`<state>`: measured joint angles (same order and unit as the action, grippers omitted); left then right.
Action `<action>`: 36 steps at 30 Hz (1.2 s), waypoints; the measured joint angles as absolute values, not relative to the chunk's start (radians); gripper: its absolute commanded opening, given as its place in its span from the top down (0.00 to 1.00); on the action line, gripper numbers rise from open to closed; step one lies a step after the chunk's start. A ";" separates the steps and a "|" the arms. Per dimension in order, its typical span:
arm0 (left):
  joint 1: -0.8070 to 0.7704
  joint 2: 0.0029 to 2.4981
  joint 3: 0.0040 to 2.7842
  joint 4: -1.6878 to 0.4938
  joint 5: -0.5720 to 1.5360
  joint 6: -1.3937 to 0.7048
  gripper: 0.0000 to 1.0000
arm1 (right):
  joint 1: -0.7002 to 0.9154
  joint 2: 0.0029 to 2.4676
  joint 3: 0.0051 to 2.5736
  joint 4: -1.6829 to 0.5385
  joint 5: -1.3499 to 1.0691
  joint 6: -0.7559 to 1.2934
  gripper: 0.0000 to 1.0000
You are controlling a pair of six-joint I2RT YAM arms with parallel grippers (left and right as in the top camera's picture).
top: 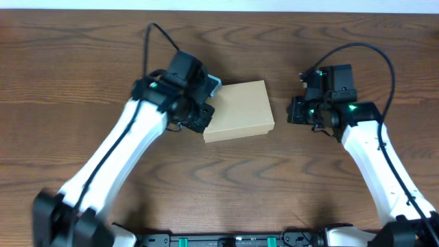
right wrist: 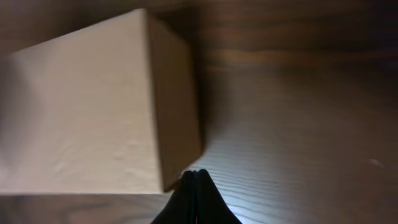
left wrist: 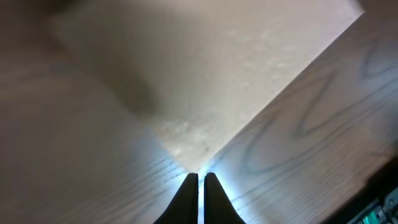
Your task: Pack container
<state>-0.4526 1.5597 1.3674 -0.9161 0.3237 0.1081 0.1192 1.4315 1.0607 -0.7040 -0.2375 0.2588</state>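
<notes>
While the container is lying closed and flat on the wooden table between my two arms, I'm keeping both pincers pressed together, nothing clamped in either. Left gripper is pointing at a corner on the box's left side, tips right at the edge. Right gripper is sitting just beside a right-side corner; can't tell if either is actually touching.
</notes>
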 measured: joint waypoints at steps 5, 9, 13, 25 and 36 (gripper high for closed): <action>-0.452 1.405 1.367 -0.918 0.252 0.101 0.94 | 0.135 1.485 1.045 -0.694 -0.167 0.294 0.99; -0.447 1.335 1.367 -0.926 0.224 0.100 0.94 | 0.180 1.571 1.038 -0.647 -0.160 0.318 0.99; -0.440 1.303 1.367 -0.954 0.201 0.085 0.94 | 0.234 1.631 1.037 -0.586 -0.184 0.334 0.99; -0.427 1.298 1.367 -0.992 0.165 0.055 0.94 | 0.292 1.637 1.036 -0.546 -0.210 0.349 0.99; -0.427 1.280 1.367 -1.098 0.156 0.028 0.94 | 0.295 1.610 1.057 -0.694 -0.228 0.361 0.99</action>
<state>-0.4271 1.2800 1.3674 -1.0977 0.1562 0.0284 0.2955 1.6096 1.0569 -0.6945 -0.2279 0.3607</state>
